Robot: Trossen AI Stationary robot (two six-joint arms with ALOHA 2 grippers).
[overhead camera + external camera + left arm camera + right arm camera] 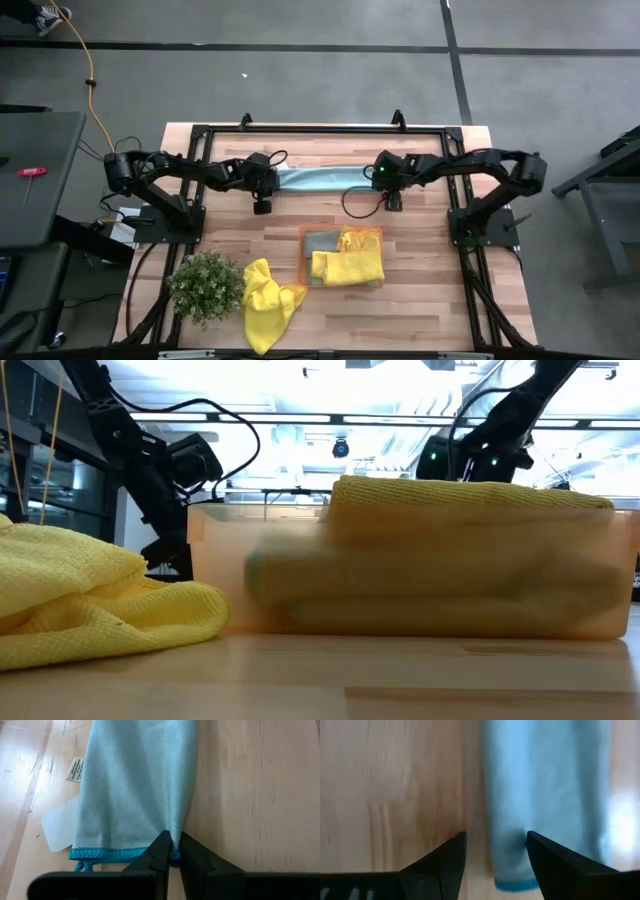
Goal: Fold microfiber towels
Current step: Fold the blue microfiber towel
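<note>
Broadly, we see a pale wooden tabletop carrying everything, with both dark arms reaching in from its left and right sides. Between them lies a light blue towel, folded into a long strip flat on the wood at the far edge. Nearer the front sits an orange tray holding folded yellow towels and a grey-blue towel. Just beside the tray, toward the left, a loose yellow towel lies crumpled, with a small leafy potted plant next to it. Our left hand is at the left end of the blue strip, its fingers pinched together on the hemmed corner of the cloth. Our right hand sits at the other end, its fingers spread apart astride one edge of the strip, not clamped on it. A small white label shows at the towel's side.
</note>
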